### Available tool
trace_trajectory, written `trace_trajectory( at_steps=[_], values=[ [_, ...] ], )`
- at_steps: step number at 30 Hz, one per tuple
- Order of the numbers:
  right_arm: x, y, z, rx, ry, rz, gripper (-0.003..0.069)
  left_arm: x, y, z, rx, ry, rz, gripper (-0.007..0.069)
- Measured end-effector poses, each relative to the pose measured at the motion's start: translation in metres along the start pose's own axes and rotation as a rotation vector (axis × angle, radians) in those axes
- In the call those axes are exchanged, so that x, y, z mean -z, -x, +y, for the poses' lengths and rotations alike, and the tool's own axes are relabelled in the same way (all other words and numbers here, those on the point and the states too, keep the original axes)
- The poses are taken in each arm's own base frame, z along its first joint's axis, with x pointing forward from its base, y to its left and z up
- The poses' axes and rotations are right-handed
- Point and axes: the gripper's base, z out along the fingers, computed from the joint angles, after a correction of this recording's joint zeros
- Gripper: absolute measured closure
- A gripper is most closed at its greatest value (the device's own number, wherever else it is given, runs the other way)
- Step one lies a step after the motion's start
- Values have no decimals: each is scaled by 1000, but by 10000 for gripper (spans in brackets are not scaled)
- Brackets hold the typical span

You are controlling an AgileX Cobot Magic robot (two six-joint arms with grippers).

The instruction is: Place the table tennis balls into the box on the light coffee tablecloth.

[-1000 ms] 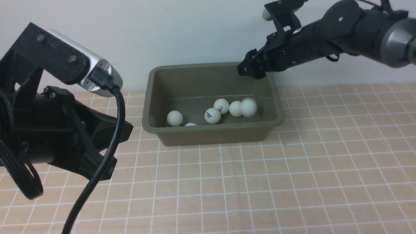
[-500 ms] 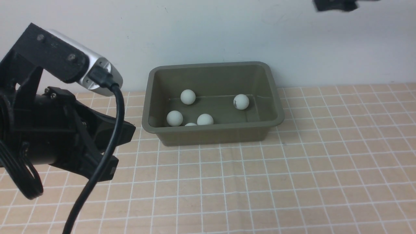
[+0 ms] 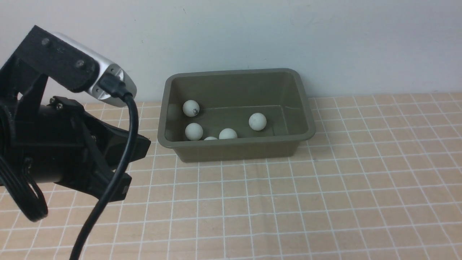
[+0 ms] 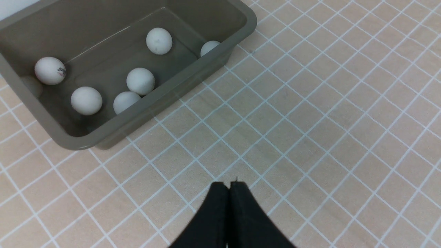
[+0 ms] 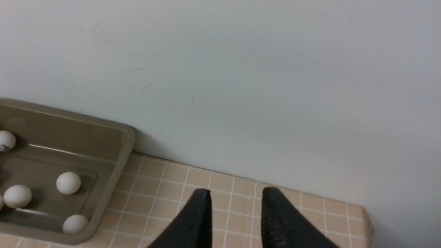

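Hanging at the left of the front frame, the left pincer (image 4: 229,184) is closed on nothing, its jaws pressed together above bare light coffee tablecloth (image 3: 325,198) near the box (image 3: 238,150). Judgement: it is parked aside to leave the box mouth unobstructed.

At frame centre the box stands upright with its mouth facing up. Its long axis runs left to right across the frame, parallel to the wall (image 3: 325,43) close behind it. Judgement: this placement suits drops from above by either arm.

The table tennis balls (image 4: 140,81) number six in the left wrist view. All lie on the box floor, and none is seen on the cloth. The front view shows five, one half hidden by the near wall. Being spheres, they have no long axis. The printed ball (image 3: 191,108), at the floor's upper left, turns its mark toward the camera.

The right pincer (image 5: 236,193) is absent from the front frame. Its wrist view shows the jaws apart and empty, above cloth beside the box. Judgement: loading appears complete.
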Motion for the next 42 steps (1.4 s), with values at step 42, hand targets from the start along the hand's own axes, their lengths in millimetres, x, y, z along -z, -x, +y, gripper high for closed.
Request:
trace_trajectory(
  at_steps=[42],
  values=[
    [31,-182,72,-88,132,-245,480,0,0,0,0,0,0,692]
  ],
)
